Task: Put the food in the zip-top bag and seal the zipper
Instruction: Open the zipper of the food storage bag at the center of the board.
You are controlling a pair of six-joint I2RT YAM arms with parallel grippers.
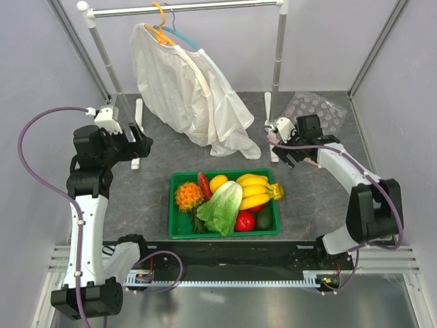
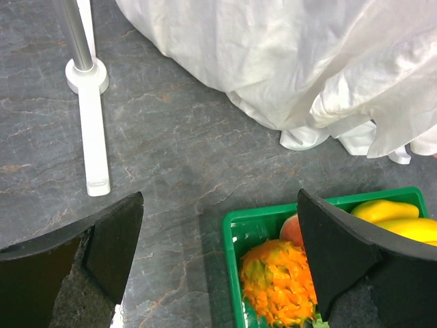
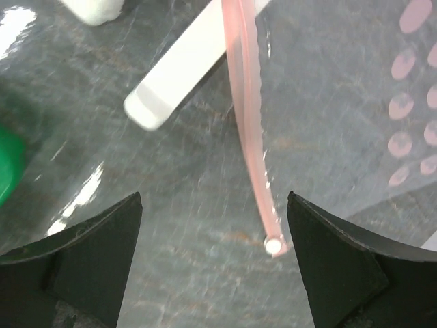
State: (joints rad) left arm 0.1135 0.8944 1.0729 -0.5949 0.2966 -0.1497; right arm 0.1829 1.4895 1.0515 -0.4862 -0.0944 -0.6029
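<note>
Directly under right claw [image 3: 215,198]: zipper [image 3: 247,130] end.

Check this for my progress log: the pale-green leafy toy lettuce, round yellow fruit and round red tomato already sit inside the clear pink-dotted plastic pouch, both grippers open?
Wrong place: the pale-green lettuce, yellow fruit and red tomato sit in the green plastic tray, not the clear dotted pouch, as the top view shows. The left gripper and right gripper are open.

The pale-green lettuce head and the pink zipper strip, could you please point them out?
Pale-green lettuce head [image 1: 222,205]: top external view, its leafy middle.
Pink plastic zipper strip [image 3: 249,123]: right wrist view, midway along it.
</note>
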